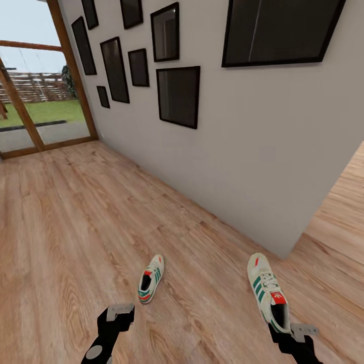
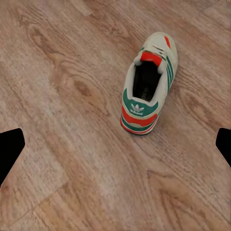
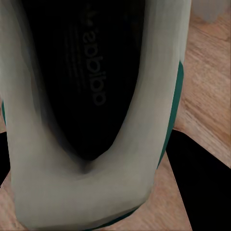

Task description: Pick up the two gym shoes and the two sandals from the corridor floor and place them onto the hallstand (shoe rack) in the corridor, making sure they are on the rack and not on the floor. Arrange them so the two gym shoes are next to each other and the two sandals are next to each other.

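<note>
A pale grey wall point(image 1: 242, 151) runs diagonally across the scene and ends at a corner. Several black-framed pictures point(image 1: 178, 96) of different sizes hang on it. At the far end, a wooden-framed glass door point(image 1: 38, 91) looks out onto green grass point(image 1: 45, 111) and a fence point(image 1: 35, 87).

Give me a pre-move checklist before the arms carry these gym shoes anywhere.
1. Right gripper at heel of right-hand gym shoe: ok, the right wrist view looks straight into its opening.
2. Right grip closed on that shoe: cannot tell.
3. Left gripper open: ok, with floor between the fingers.
4. Left-hand gym shoe grasped: not ok, it lies on the corridor floor, ahead of the gripper.
5. Sandals located: not ok.
6. Hallstand located: not ok.
</note>
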### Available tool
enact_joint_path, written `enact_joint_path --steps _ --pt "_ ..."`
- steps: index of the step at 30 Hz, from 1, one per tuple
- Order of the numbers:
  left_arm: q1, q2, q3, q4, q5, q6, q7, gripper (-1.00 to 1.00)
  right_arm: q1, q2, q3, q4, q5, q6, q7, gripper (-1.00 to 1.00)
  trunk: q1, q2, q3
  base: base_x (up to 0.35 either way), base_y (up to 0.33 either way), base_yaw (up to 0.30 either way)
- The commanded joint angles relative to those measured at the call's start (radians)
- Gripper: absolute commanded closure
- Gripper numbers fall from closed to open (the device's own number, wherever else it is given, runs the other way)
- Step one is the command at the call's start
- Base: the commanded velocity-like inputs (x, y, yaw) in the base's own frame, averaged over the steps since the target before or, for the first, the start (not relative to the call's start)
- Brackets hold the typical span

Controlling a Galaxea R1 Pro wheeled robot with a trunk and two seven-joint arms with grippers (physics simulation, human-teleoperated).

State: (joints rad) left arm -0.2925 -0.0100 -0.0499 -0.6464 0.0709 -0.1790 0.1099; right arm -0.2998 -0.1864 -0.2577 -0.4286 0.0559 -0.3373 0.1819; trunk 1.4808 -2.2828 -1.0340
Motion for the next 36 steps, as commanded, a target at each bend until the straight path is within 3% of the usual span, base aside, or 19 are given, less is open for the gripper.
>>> enact_joint_path --steps 1,8,17,36 --pt "0.0 0.001 -0.005 0.001 0.007 -0.004 0.007 -1.0 -0.001 0.0 -0.008 0.001 0.005 -0.003 0.006 1.0 0.0 0.0 0.0 0.307 0.0 -0.084" --pt "0.0 0.001 -0.005 0.001 0.007 -0.004 0.007 -1.0 -0.001 0.001 -0.008 0.001 0.006 -0.003 0.011 1.0 0.0 0.0 0.006 0.26 0.0 -0.18" --pt "0.001 0.001 -0.005 0.001 0.007 -0.004 0.008 -1.0 -0.001 0.001 -0.007 0.001 0.007 -0.003 0.011 1.0 0.0 0.0 0.014 0.056 0.0 -0.185" --pt "0.005 0.002 -0.004 -0.011 0.003 -0.004 0.008 -1.0 -0.001 0.008 -0.002 0.002 0.01 -0.002 0.013 1.0 0.0 0.0 0.015 0.105 0.013 -0.01"
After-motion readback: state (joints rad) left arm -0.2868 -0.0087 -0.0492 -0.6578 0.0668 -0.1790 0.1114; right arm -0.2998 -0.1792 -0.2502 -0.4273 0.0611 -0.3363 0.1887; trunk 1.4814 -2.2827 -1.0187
